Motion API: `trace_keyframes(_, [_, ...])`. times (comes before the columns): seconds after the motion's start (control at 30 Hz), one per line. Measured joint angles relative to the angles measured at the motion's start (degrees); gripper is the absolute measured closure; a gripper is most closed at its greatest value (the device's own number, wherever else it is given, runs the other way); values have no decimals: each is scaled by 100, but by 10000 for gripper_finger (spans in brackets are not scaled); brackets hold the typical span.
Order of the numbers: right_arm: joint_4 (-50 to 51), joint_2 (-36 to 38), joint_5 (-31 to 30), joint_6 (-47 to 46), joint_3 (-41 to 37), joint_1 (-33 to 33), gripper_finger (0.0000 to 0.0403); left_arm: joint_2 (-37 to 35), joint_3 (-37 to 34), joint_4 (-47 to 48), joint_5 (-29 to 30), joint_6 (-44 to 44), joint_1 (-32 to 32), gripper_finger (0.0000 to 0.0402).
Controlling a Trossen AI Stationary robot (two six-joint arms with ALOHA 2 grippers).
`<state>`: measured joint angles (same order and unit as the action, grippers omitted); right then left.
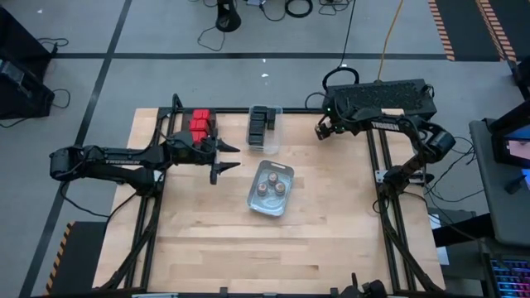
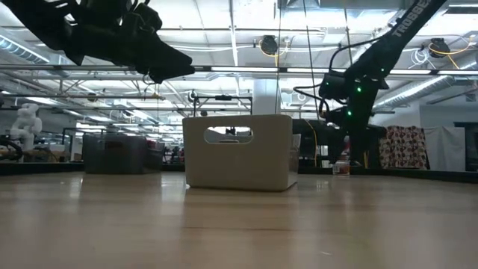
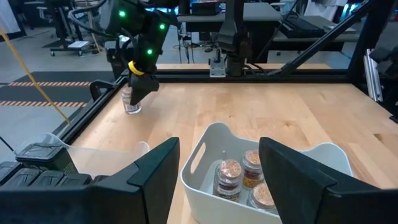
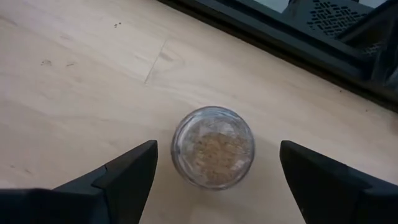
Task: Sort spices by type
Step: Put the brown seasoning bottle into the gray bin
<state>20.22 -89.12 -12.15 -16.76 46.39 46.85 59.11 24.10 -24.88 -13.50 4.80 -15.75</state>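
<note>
The jaws of the right gripper (image 4: 214, 171) are standing spread wide on either side of a small round clear jar with brownish spice inside (image 4: 213, 146), which is sitting upright on the pale wooden counter (image 1: 331, 240) near its far right corner, just beside the black frame rail; the jaws are not touching it. The jaws of the left gripper (image 1: 225, 160) are also spread and pinching nothing, hovering above the counter near the far left part, beside a cluster of red boxy spice containers (image 1: 199, 125) close to the far edge. Between the arms, a white plastic bin with cut-out handles (image 1: 255, 199) is holding several matching round jars with brownish tops (image 1: 272, 188) near the counter's middle, and a row of black boxy spice containers (image 1: 259, 124) is lying in a clear plastic tray (image 1: 273, 146) at the far edge. The step in hand appears to be picking up the lone jar to join its kind in the white bin. To do it well, the right gripper should be centring over the jar, lowering until the jaws are level with the glass body below the top, and closing evenly so the round wall does not squirt sideways toward the rail; lifting straight up would be keeping it clear of the frame.
</note>
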Motion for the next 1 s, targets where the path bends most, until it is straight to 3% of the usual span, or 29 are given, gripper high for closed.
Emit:
trace_keyframes(0.37, [-1921, 5, -214, -168, -1005, -272, 84, 2, 0, 185, 0, -7, 2, 175])
trace_keyframes(0.6, [-2360, 9, -797, -447, -1418, -609, 90, 2, 0, 196, 0, -118, 2, 175])
trace_keyframes(0.83, [-2954, 7, -900, -491, -1646, -647, 91, 2, 0, 191, 0, -149, 2, 175])
trace_keyframes(1.0, [-2989, 7, -902, -376, -1648, -647, 114, 2, 0, 187, 0, -149, 2, 175])
